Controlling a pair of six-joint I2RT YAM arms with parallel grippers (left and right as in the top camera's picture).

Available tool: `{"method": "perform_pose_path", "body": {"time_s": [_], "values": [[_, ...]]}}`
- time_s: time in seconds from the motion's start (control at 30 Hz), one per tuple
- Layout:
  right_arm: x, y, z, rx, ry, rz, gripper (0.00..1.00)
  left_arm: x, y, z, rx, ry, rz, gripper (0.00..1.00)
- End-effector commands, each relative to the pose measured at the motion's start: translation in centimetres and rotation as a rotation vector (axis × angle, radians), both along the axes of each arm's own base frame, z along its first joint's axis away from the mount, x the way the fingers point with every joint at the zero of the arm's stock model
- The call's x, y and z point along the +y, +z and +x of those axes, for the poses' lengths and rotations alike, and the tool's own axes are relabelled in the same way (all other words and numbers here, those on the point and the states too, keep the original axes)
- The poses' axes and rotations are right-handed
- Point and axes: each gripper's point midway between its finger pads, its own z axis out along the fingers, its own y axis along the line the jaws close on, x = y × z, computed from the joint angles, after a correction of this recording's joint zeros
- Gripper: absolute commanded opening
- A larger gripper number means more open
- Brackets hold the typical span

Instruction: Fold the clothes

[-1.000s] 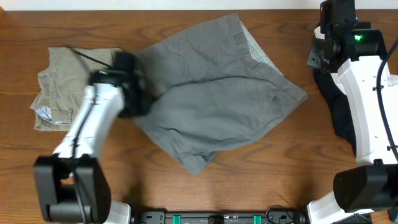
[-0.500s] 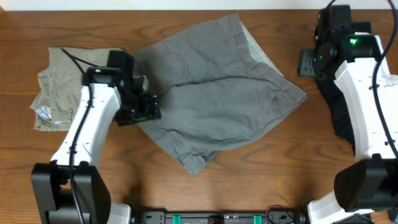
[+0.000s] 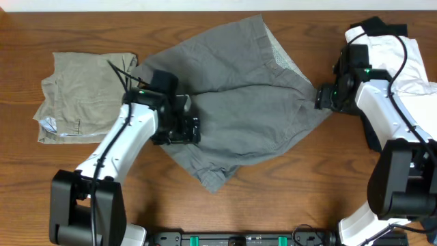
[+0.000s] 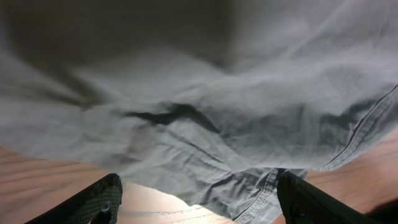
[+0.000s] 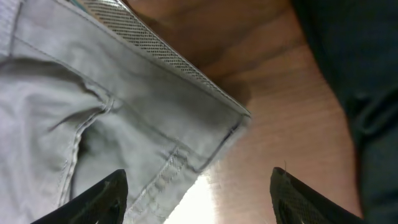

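Left gripper spread wide over grey shorts, holding nothing, right gripper likewise (at one corner).

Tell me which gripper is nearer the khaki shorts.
Left. The left gripper hangs over the grey shorts, just beside the khaki shorts; the right gripper is at the grey pair's far right corner.

Left pincer slid right over the grey shorts; right pincer reached their corner.

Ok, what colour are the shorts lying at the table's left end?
Khaki-beige shorts; clearest in the overhead view.
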Motion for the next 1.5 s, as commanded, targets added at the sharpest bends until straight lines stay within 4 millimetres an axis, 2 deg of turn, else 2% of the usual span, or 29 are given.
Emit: {"method": "perform_pose_path", "body": {"time_s": [0.0,0.27,0.33,0.37,0.47,0.5,0.6,0.7,0.8,0.87,1.0,1.13,1.23,1.37,1.43,1.47], "values": [[0.1,-2.3,-0.7,0.030,-0.027,0.024,0.71,-0.7,-0.3,-0.6,0.019,-0.013,-0.009,0.82],[0.2,-5.8,-1.2,0.038,-0.084,0.038,0.69,-1.0,-0.3,-0.7,0.019,-0.023,-0.009,0.83],[0.2,-6.3,-1.0,0.034,-0.103,0.044,0.64,-1.0,-0.4,-0.7,0.021,-0.023,-0.008,0.83],[0.2,-6.4,-0.9,0.028,-0.106,0.044,0.55,-1.0,-0.3,-0.7,0.021,-0.023,-0.009,0.83],[0.1,-6.2,-0.6,0.015,-0.106,0.043,0.05,-1.0,-0.4,-0.7,0.021,-0.023,-0.008,0.83],[0.0,-6.0,-0.8,0.022,-0.108,0.042,0.01,-1.0,-0.4,-0.7,0.021,-0.023,-0.008,0.83],[-0.7,-5.6,-2.2,0.068,-0.128,0.019,0.01,-0.9,-0.4,-0.7,0.021,-0.023,-0.008,0.83],[-3.4,-4.3,-4.7,0.126,-0.256,-0.079,0.01,-1.0,-0.4,-0.7,0.020,-0.025,-0.008,0.84],[-6.2,-1.8,-7.8,0.177,-0.374,-0.186,0.01,-0.9,-0.4,-0.7,0.018,-0.034,-0.008,0.84],[-7.4,0.2,-10.2,0.208,-0.459,-0.231,0.01,-0.9,-0.4,-0.7,0.017,-0.035,-0.008,0.84],[-7.2,3.0,-13.5,0.249,-0.509,-0.218,0.01,-0.8,-0.4,-0.7,0.013,-0.041,-0.001,0.84],[-6.6,5.0,-15.4,0.258,-0.504,-0.198,0.01,-0.8,-0.4,-0.7,0.012,-0.040,0.002,0.84],[-6.4,6.3,-16.2,0.234,-0.507,-0.192,0.02,0.3,-0.6,-0.3,-0.009,-0.035,0.067,0.84],[-6.3,8.1,-16.5,0.156,-0.514,-0.181,0.16,1.2,0.0,0.9,-0.046,-0.016,0.099,0.87],[-6.1,8.9,-16.6,0.114,-0.517,-0.165,0.28,1.4,0.5,1.6,-0.066,-0.002,0.095,0.87],[-6.0,9.4,-16.5,0.088,-0.518,-0.153,0.30,1.5,0.8,2.1,-0.081,0.007,0.091,0.87]]}}
